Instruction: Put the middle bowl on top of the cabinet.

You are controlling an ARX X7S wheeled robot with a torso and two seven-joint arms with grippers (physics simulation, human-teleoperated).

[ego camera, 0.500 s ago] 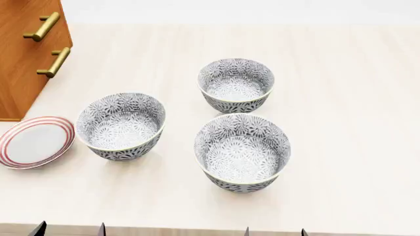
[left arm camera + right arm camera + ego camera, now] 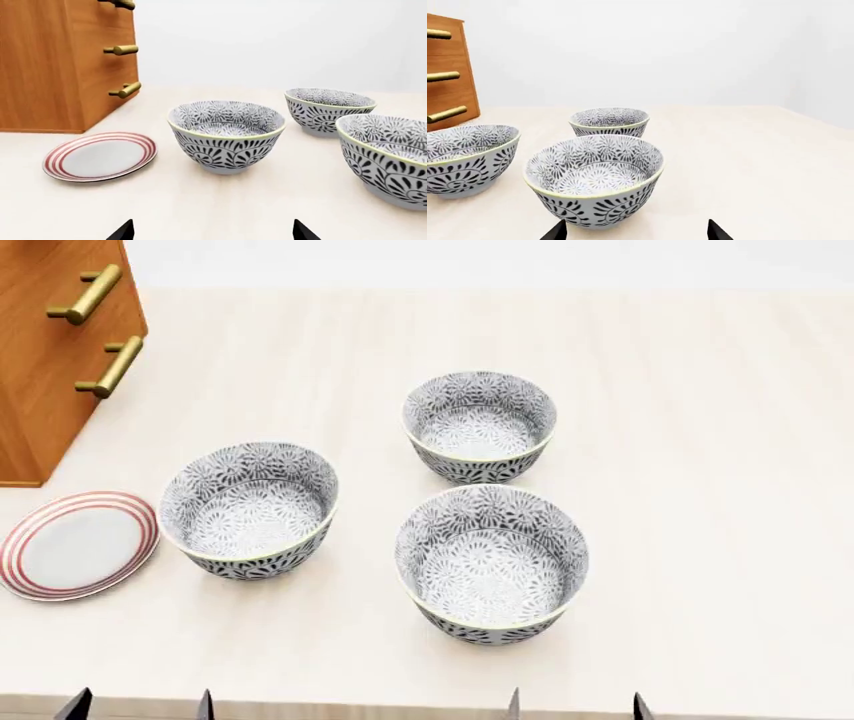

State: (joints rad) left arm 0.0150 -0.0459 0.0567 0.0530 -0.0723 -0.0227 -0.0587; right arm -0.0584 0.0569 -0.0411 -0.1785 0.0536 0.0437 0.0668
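Both grippers sit at the near edge of the table, each with its two dark fingertips spread wide and nothing between them. In the head view the left gripper [image 2: 140, 704] shows at about seven o'clock and the right gripper [image 2: 574, 704] at about five o'clock; neither touches any bowl. In the left wrist view the left gripper's tips [image 2: 213, 231] stand apart just short of the left bowl [image 2: 226, 134]. In the right wrist view the right gripper's tips [image 2: 637, 231] straddle open air just before the near bowl [image 2: 595, 177]. Which of the three alike bowls counts as the middle one cannot be told for sure; taken left to right, the near bowl comes after the left bowl, about even with the far bowl [image 2: 481, 426], the far one at twelve o'clock from it. All three stand upright on the pale table [image 2: 721, 490], apart from each other. A red-ringed plate [image 2: 78, 545] lies at nine o'clock from the left bowl, and the cabinet [image 2: 60, 350] stands at ten o'clock.
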